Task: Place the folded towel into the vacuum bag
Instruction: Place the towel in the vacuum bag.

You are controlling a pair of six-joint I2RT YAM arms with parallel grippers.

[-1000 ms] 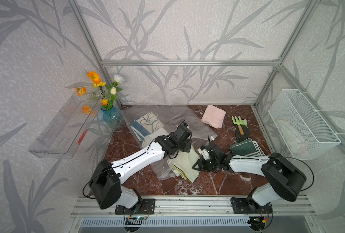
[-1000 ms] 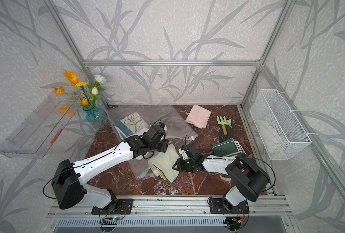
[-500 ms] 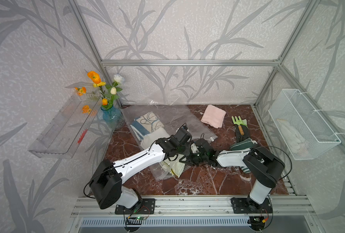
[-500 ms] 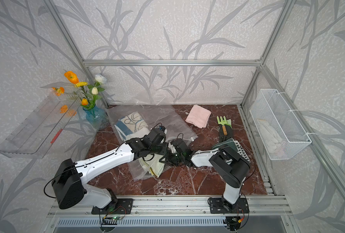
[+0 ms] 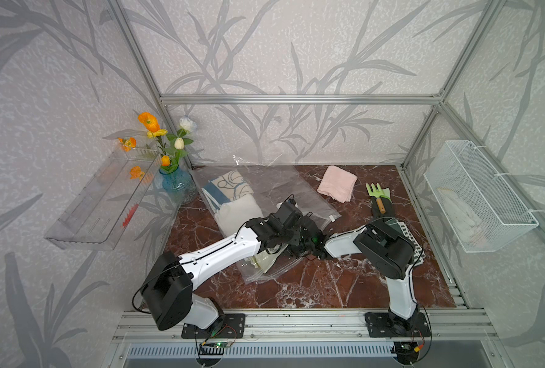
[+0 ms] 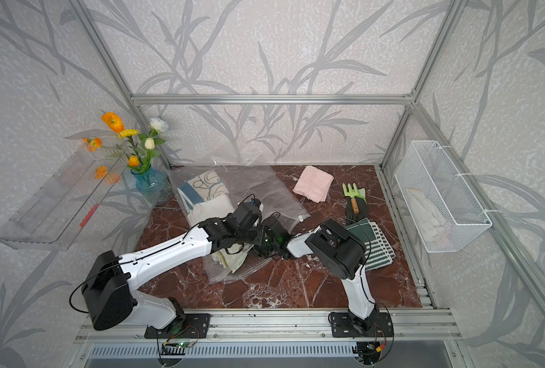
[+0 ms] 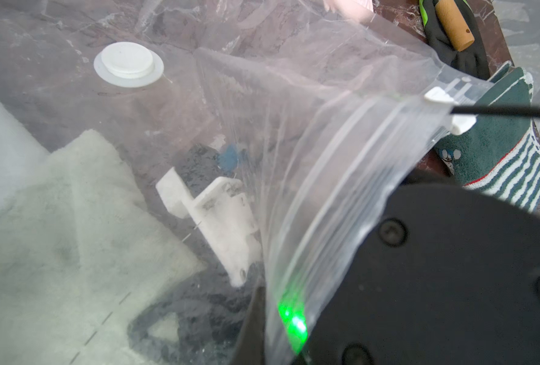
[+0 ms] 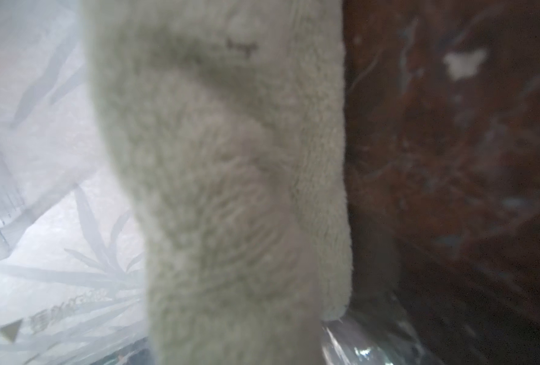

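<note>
Clear plastic vacuum bag (image 5: pixel 296 194) lies on the counter (image 5: pixel 312 286), from its back-left corner to its middle, with the green towel (image 5: pixel 262 263) just inside its mouth. The left gripper (image 5: pixel 293 237) is pinched shut there, likely lifting the mouth for the right gripper (image 7: pixel 199 202). That one grips the green towel.

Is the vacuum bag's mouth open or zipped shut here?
Open: on the vacuum bag the zip strip arches up over the right arm, and the right gripper shows through the plastic, inside.

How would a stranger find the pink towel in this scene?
Look at the red marble tabletop, near its back edge. Between the clear vacuum bag and the green garden fork lies the pink towel, the only pink cloth, outside the bag.
</note>
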